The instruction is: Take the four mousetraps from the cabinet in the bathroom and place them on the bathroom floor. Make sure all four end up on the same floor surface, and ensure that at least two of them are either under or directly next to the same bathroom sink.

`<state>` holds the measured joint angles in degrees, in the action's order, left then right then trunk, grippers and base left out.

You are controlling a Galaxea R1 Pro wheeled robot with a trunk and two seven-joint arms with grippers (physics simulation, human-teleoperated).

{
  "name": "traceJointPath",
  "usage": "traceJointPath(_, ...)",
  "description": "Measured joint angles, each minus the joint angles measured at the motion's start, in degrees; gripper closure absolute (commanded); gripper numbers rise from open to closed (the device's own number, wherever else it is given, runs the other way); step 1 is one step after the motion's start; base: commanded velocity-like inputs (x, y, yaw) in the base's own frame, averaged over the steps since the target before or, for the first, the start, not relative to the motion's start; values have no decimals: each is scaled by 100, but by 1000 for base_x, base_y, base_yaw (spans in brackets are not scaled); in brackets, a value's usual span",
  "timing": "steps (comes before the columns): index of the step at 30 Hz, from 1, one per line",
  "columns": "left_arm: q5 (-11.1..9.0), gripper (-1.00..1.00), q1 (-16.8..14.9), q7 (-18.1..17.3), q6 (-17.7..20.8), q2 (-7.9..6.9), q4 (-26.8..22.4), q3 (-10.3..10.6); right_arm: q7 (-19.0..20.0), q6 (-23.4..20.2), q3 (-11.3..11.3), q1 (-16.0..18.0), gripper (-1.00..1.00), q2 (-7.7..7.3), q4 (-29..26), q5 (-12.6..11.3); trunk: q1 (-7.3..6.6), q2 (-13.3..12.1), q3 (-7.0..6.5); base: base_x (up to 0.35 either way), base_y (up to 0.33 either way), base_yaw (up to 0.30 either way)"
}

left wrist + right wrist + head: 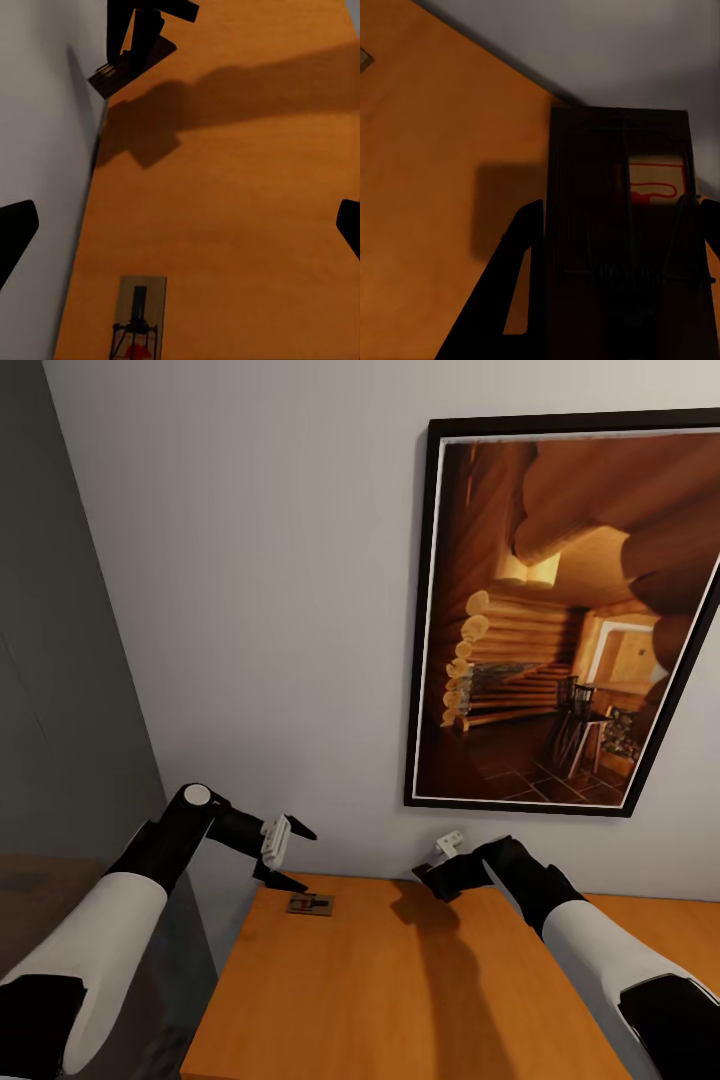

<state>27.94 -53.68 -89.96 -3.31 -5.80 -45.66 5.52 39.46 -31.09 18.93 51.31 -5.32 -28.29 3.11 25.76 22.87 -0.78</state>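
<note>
Two arms reach over the orange-brown cabinet (400,990), whose flat top runs up to a pale wall (250,560). One mousetrap (310,905) lies flat on the far left part of the top, close to the wall, and in the left wrist view (139,319) its wire parts and a red patch show at one end. The left gripper (290,855) hovers just above and to the left of this trap with its dark fingers spread wide, released and touching nothing; in the left wrist view the two fingertips (16,229) sit at opposite edges with bare wood between them. The right gripper (432,880) is held above the far middle of the top, near the wall, clenched on a second mousetrap (622,247), which the right wrist view shows lodged between the fingers (514,292), board dark in shadow, with a red mark on it. The left wrist view catches that same held trap (120,71) lifted off the wood, its shadow falling across the top. A framed picture (570,620) of a log interior hangs on the wall above the right side of the cabinet.
</note>
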Motion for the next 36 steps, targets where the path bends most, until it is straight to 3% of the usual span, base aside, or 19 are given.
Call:
traceJointPath(20, 36, -100, 0, 0, 13, -23, -18, 0, 65, -12, 26, 0, 100, 0, 35, 35, 0, 0, 0, 0, 0, 0)
traceJointPath(23, 37, -100, 0, 0, 13, -31, -17, 0, 116, -51, 273, 0, 100, 0, 13, 47, 0, 0, 0, 0, 0, 0)
traceJointPath(26, 37, -100, 0, 0, 13, -38, -13, -2, 391, -66, 830, 0, 100, 0, -22, 51, 0, 0, 0, 0, 0, 0)
traceJointPath(29, 37, -100, 0, 0, 13, -41, -10, -5, 1105, -72, 1492, -1, 100, -16, -36, 62, 0, 0, 0, 0, 0, 0)
traceJointPath(31, 39, -100, 0, 0, 13, -41, -9, -4, 1433, -67, 1664, 0, 100, -51, -32, 64, 0, 0, 0, 0, 0, 0)
traceJointPath(36, 50, -100, 0, 0, 13, -41, -9, -8, 2029, -39, 1737, 0, 100, -83, -49, 73, 0, 0, 0, 0, 0, 0)
